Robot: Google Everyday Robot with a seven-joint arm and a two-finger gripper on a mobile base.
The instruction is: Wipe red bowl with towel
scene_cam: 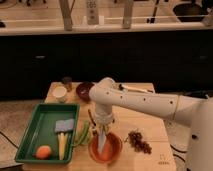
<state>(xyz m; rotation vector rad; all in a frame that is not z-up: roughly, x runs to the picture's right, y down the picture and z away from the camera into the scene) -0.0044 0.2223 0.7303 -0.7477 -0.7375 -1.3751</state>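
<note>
The red bowl (112,148) sits near the front edge of the wooden table (145,122), right of the green tray. My gripper (103,131) points down over the bowl's left half, shut on the towel (102,142), a pale strip that hangs from it into the bowl and touches its inside. My white arm (145,102) reaches in from the right.
A green tray (31,131) at left holds a blue-grey pad (64,125), an orange (43,151) and a yellow item (61,145). Green pods (82,135) lie beside the tray. A maroon bowl (84,90), white cup (60,93) and dark cup (67,82) stand behind. A bunch of grapes lies right of the bowl.
</note>
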